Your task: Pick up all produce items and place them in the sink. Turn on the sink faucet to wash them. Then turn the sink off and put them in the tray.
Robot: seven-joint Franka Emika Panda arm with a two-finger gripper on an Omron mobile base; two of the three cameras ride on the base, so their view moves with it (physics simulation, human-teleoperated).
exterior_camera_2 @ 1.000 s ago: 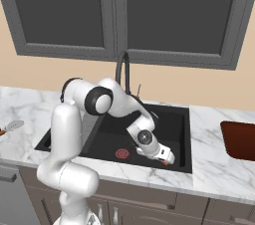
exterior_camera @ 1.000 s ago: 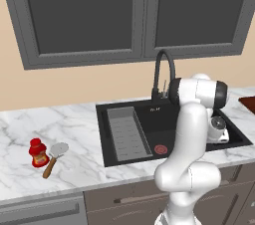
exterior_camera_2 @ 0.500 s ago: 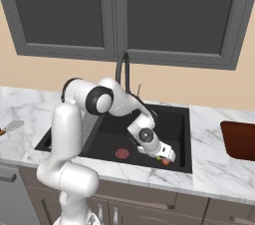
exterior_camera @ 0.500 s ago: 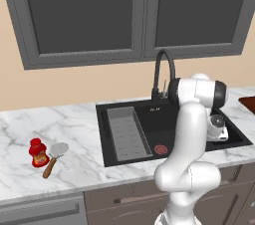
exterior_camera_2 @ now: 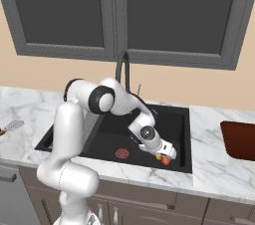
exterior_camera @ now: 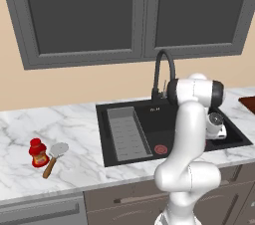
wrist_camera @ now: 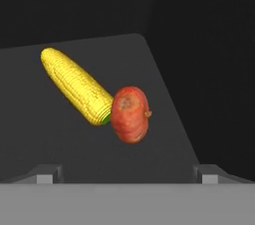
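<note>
In the hand view a yellow corn cob (wrist_camera: 77, 87) and an orange-red oblong vegetable (wrist_camera: 130, 114) lie touching on the black sink floor, close to a corner of the basin. My gripper (wrist_camera: 127, 173) hangs open just above them, a fingertip at each side, holding nothing. From the right base view the gripper (exterior_camera_2: 167, 155) is low in the sink (exterior_camera_2: 174, 119) at its front right corner, with the vegetable (exterior_camera_2: 165, 160) peeking out beneath it. The black gooseneck faucet (exterior_camera_2: 122, 67) stands behind the basin. The reddish-brown tray (exterior_camera_2: 239, 139) sits on the counter to the right.
A grey ribbed insert (exterior_camera: 127, 132) fills the sink's left side, with the round red drain (exterior_camera: 160, 149) near the middle. A red squat bottle (exterior_camera: 37, 152) and a wooden-handled pizza cutter (exterior_camera: 55, 155) lie on the marble counter at the left. Dark cabinets hang overhead.
The hand has shifted only slightly over the produce in the sink. Its jaws stay wide open.
</note>
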